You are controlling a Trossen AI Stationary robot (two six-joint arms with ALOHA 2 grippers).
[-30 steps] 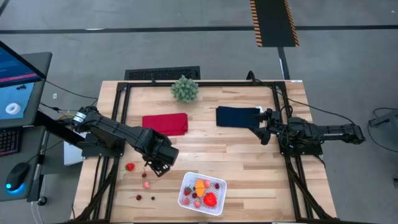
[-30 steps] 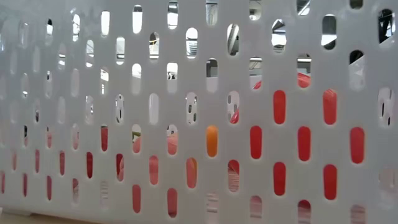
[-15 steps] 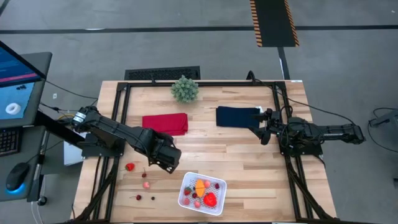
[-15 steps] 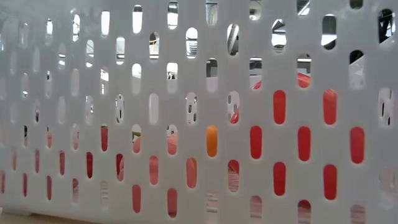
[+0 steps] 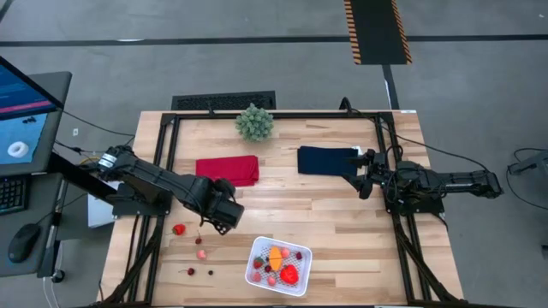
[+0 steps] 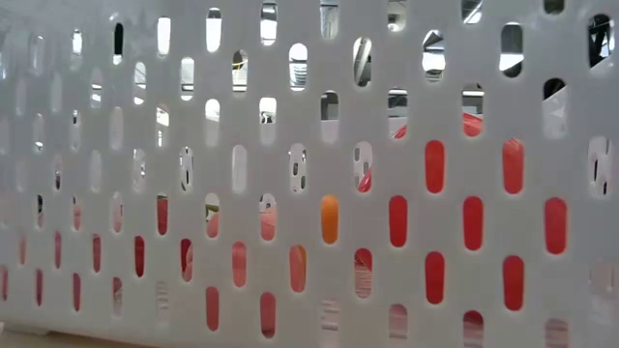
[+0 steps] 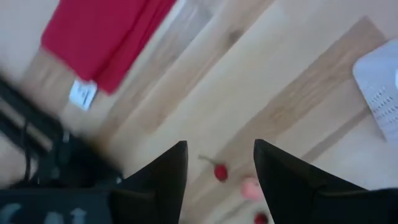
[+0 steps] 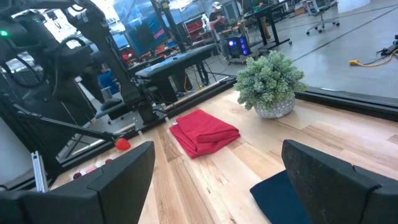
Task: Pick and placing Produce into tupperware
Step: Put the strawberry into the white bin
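Note:
The white tupperware (image 5: 278,265) stands near the table's front edge and holds an orange piece, a red piece and strawberries. Its slotted wall (image 6: 290,174) fills the low view. Loose produce lies on the table to its left: a strawberry (image 5: 179,229), a cherry (image 5: 199,240), a pink piece (image 5: 201,254) and two dark cherries (image 5: 190,272). My left gripper (image 5: 216,222) is open and empty above the table, just right of these pieces. In its wrist view (image 7: 217,163) the cherry (image 7: 219,173) and the pink piece (image 7: 250,188) show between the fingers. My right gripper (image 5: 361,175) is open and empty beside the navy cloth.
A red folded cloth (image 5: 227,169) and a navy folded cloth (image 5: 328,160) lie at mid-table. A bushy green plant (image 5: 254,122) stands at the far edge. Bare wood lies between the two arms. A monitor and a mouse sit off the table's left.
My left gripper has swung a little toward the table's right edge and then back toward the loose fruits, staying open above the table. The produce and the tupperware have not moved.

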